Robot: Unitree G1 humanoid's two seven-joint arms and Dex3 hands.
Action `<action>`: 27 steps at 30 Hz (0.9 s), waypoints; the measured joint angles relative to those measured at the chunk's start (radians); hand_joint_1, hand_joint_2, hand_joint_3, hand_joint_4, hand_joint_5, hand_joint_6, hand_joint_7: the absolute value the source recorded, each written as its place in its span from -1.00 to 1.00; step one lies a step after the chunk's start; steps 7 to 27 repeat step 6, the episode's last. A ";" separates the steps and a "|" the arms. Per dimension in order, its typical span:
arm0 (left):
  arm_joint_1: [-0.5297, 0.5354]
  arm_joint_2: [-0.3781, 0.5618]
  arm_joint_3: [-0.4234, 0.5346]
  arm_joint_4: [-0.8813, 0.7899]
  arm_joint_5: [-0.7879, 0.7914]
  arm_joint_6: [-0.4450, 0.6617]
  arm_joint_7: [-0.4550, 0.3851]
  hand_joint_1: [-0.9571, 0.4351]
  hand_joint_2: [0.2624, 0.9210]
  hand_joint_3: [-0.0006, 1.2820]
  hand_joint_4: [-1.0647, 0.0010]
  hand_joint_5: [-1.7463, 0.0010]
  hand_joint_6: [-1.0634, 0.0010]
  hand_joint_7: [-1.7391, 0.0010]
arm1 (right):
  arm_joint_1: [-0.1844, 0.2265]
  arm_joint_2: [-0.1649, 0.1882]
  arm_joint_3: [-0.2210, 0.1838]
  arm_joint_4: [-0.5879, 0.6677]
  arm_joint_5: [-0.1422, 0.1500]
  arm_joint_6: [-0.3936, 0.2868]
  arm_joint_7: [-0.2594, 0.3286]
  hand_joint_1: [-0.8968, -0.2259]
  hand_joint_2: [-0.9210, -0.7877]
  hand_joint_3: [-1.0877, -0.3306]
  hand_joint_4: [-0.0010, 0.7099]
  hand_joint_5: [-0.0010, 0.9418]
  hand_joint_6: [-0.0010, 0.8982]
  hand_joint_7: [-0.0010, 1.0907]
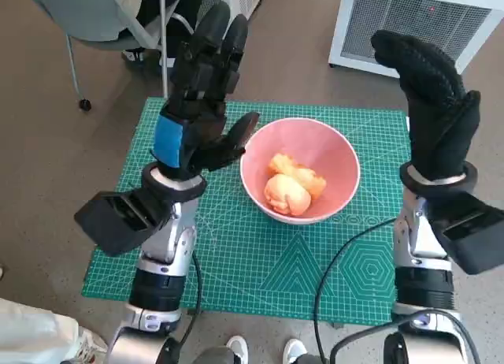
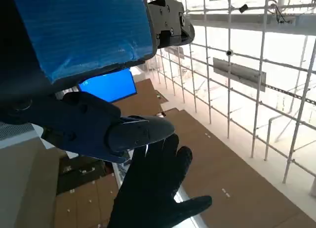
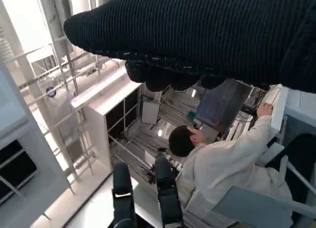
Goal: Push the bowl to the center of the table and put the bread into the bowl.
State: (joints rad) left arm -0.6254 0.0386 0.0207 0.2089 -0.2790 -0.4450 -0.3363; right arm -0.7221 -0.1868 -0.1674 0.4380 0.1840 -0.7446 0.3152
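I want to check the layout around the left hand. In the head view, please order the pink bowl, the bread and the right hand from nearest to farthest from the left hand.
1. Pink bowl: its rim lies just beside the left hand, toward the table's middle.
2. Bread: inside the bowl, past the near rim.
3. Right hand: raised at the table's opposite edge.

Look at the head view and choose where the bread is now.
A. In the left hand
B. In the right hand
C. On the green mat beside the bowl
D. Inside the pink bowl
D: the bread lies inside the bowl, which stands on the mat, while the left hand and the right hand are raised and hold nothing.
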 measured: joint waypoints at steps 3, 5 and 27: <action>0.006 0.005 0.002 -0.008 0.001 0.012 -0.001 -0.29 1.00 -0.28 0.89 1.00 1.00 0.58 | 0.000 -0.002 0.003 -0.004 -0.003 0.001 -0.001 -0.08 -1.00 -0.13 0.08 -1.00 -0.51 -0.33; 0.011 0.008 0.003 -0.016 0.002 0.019 0.000 -0.29 1.00 -0.28 0.88 0.99 1.00 0.57 | 0.000 -0.002 0.005 -0.005 -0.004 0.002 -0.002 -0.08 -1.00 -0.14 0.07 -1.00 -0.51 -0.32; 0.013 0.010 0.005 -0.021 0.003 0.023 0.000 -0.29 1.00 -0.28 0.88 0.99 1.00 0.56 | 0.000 -0.002 0.006 -0.005 -0.004 0.003 -0.002 -0.07 -1.00 -0.14 0.07 -1.00 -0.51 -0.32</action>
